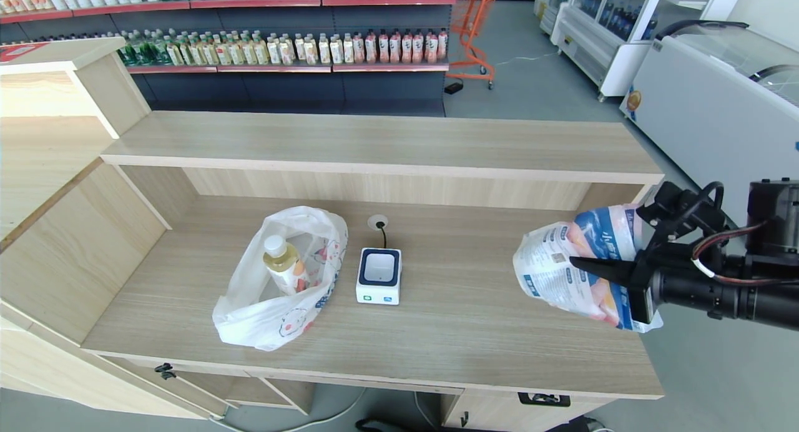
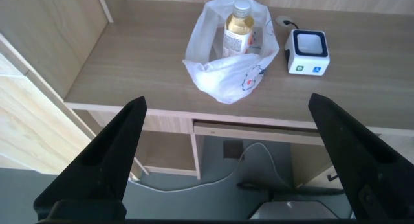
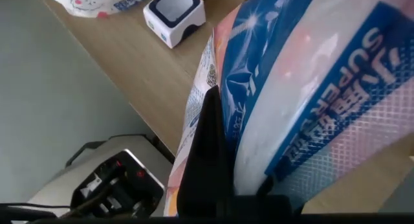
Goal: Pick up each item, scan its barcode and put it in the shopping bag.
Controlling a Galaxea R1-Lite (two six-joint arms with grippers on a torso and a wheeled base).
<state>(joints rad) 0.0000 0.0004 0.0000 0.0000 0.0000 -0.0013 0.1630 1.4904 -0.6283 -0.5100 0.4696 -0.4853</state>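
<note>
Blue-white packet (image 1: 562, 276) held aloft, bottle (image 1: 281, 263) standing in white shopping bag (image 1: 268, 323)

Wooden counter (image 1: 474, 323) — on it a shopping bag (image 1: 268, 324) and a scanner (image 1: 379, 276).

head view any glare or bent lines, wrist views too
Head view: edges of the counter bow slightly, a wide-lens bend; soft light, faint shadow under the bag. Left wrist view: the scanner window reflects pale light. Right wrist view: sheen on the packet.
</note>
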